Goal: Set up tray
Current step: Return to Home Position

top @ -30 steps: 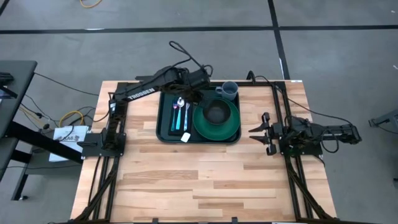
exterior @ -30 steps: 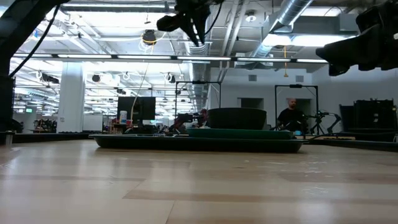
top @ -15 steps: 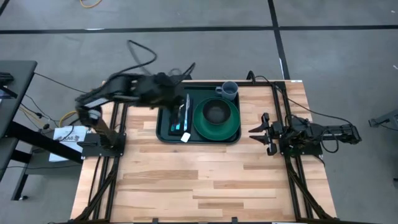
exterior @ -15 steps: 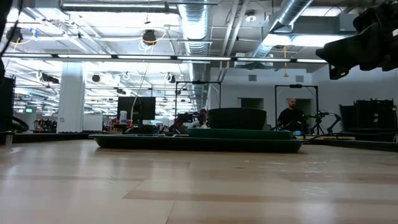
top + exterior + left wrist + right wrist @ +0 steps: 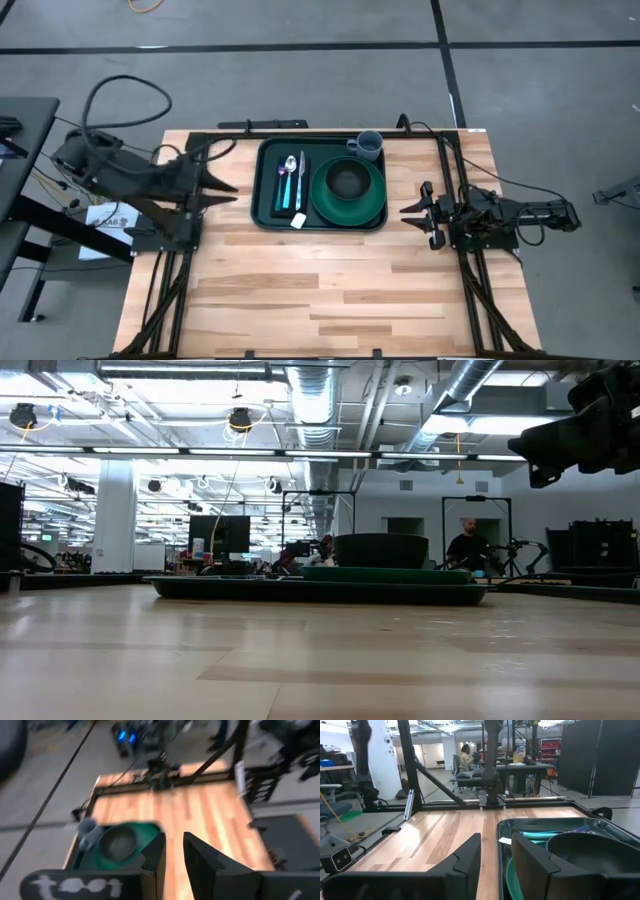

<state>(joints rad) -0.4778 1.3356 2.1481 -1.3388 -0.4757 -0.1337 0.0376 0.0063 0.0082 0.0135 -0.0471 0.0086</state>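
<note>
- The left tool (image 5: 222,185), fingers slightly spread and holding nothing, had swung back from above the tray to the left edge of the table (image 5: 300,290).
- Just ahead of its tips sat the tray (image 5: 258,205), now uncovered, carrying cutlery (image 5: 291,180) on a black napkin (image 5: 278,205), a plate (image 5: 375,195) with a bowl (image 5: 348,180), and a cup (image 5: 367,146).
- Beyond the tray, the right tool (image 5: 414,210) waited, likewise parted and empty.
- The setting looked complete; only homing remained.

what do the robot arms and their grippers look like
The left arm and right arm are dark, almost black, slim and jointed. The left gripper and right gripper each have two black wedge-shaped fingers tapering to blunt tips. A black cable loops over the left arm. The left wrist bears a white marking that I cannot read.
</note>
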